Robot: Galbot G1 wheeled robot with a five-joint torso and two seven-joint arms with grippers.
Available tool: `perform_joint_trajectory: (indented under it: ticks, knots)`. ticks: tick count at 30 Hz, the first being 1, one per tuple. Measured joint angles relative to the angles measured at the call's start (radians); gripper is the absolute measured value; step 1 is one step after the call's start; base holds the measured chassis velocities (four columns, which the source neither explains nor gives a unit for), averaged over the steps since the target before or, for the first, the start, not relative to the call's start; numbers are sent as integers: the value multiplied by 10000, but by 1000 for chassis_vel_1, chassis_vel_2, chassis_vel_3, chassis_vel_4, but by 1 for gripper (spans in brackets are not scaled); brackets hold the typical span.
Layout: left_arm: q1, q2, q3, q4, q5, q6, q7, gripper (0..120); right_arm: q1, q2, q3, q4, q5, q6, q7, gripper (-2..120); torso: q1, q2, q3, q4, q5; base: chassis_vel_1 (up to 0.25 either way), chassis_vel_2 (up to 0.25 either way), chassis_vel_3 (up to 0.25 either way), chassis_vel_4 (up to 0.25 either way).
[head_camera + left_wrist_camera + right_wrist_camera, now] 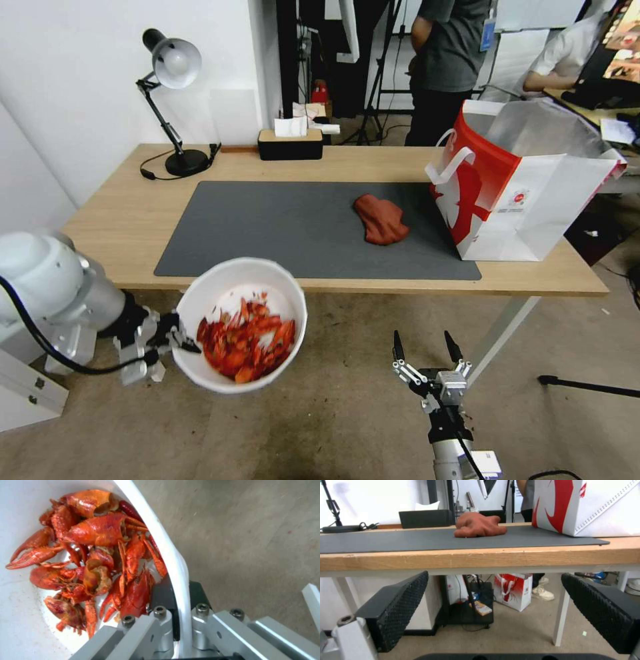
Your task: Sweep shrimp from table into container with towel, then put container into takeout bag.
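While the left gripper (175,339) pinched the rim of the bowl (200,300) of shrimp (243,340) in front of the table (120,220), the right gripper (427,352) hung open; the bag (533,213) waited at two o'clock, demanding a level carry.

This is looking like a lab or test room dressed as an office, not a home or a kitchen. A light wooden table (120,227) on white legs is standing on worn bare floor (347,427), carrying a grey mat (280,227), a black desk lamp (175,73) and a tissue box (291,143). Behind it, black tripod stands (380,80) and loose cables are crowding the space, people are standing or sitting at a screen (623,47), and boxes and a spare bag (512,590) are sitting under the table.
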Motion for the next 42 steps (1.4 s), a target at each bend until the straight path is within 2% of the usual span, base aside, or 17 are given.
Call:
perform_joint_trajectory:
  ticks: [5, 12, 14, 15, 18, 19, 22, 23, 26, 27, 30, 33, 34, 37, 38, 40, 42]
  knots:
    - [-348, -497, 237, 932, -191, 100, -550, 0, -96, 130, 50, -2, -80, 10, 0, 100, 0, -1, 0, 1, -5, 0, 0, 0, 0]
    - [-1087, -909, 639, 1456, -206, 97, -607, 0, -128, 222, 53, 59, -187, -14, 4, 100, 0, -2, 0, 0, -3, 0, 0, 0, 0]
    - [-1537, -1183, 1065, 1666, -206, 109, -606, 0, -187, 307, 25, 127, -135, -145, 73, 100, 0, -1, 0, 3, -4, 0, 0, 0, 0]
    - [-1537, -1183, 1065, 1666, -206, 109, -606, 0, -187, 307, 25, 127, -135, -145, 73, 100, 0, -1, 0, 3, -4, 0, 0, 0, 0]
    - [-2543, -1603, 2074, 2052, -189, 109, -568, 0, -211, 436, 50, 75, -137, -165, 81, 100, 0, -2, 1, 4, -4, 0, 0, 0, 0]
    - [-2543, -1603, 2074, 2052, -189, 109, -568, 0, -211, 436, 50, 75, -137, -165, 81, 100, 0, -2, 1, 4, -4, 0, 0, 0, 0]
    - [-3885, -2038, 3477, 2516, -195, 100, -549, 0, -236, 555, 116, 40, -219, -164, 83, 100, 0, -2, 1, -1, 0, 0, 0, 0, 0]
    - [-3885, -2038, 3477, 2516, -195, 100, -549, 0, -236, 555, 116, 40, -219, -164, 83, 100, 0, -2, 1, -1, 0, 0, 0, 0, 0]
    - [-4946, -2616, 4429, 3030, -180, 67, -524, 0, -295, 666, 172, 39, -359, -145, 79, 100, 0, -1, 0, 0, 0, 0, 0, 0, 0]
    - [-4946, -2616, 4429, 3030, -180, 67, -524, 0, -295, 666, 172, 39, -359, -145, 79, 100, 0, -1, 0, 0, 0, 0, 0, 0, 0]
    - [-5490, -3045, 4892, 3356, -170, 63, -490, 0, -343, 727, 217, 41, -444, -129, 73, 100, 0, -2, 1, 0, -3, 0, 0, 0, 0]
    - [-6294, -3699, 5520, 3873, -168, 55, -434, 0, -425, 817, 324, 56, -558, -104, 64, 100, 0, -2, 1, 0, -3, 0, 0, 0, 0]
    - [-6294, -3699, 5520, 3873, -168, 55, -434, 0, -425, 817, 324, 56, -558, -104, 64, 100, 0, -2, 1, 0, -3, 0, 0, 0, 0]
    - [-7075, -4256, 6125, 4303, -236, 266, -502, 0, -522, 918, 412, 80, -643, -55, 50, 100, 0, -2, 1, 3, -2, 0, 0, 0, 0]
    - [-7075, -4256, 6125, 4303, -236, 266, -502, 0, -522, 918, 412, 80, -643, -55, 50, 100, 0, -2, 1, 3, -2, 0, 0, 0, 0]
    - [-7845, -4753, 6697, 4730, -261, 415, -567, 0, -638, 1015, 445, 126, -678, -35, 46, 100, 0, -1, 1, 0, 1, 0, 0, 0, 0]
    - [-8069, -4889, 6845, 4859, -272, 459, -605, 0, -673, 1039, 447, 139, -698, -31, 43, 100, 1, -1, 1, -1, -1, 0, 0, 0, 0]
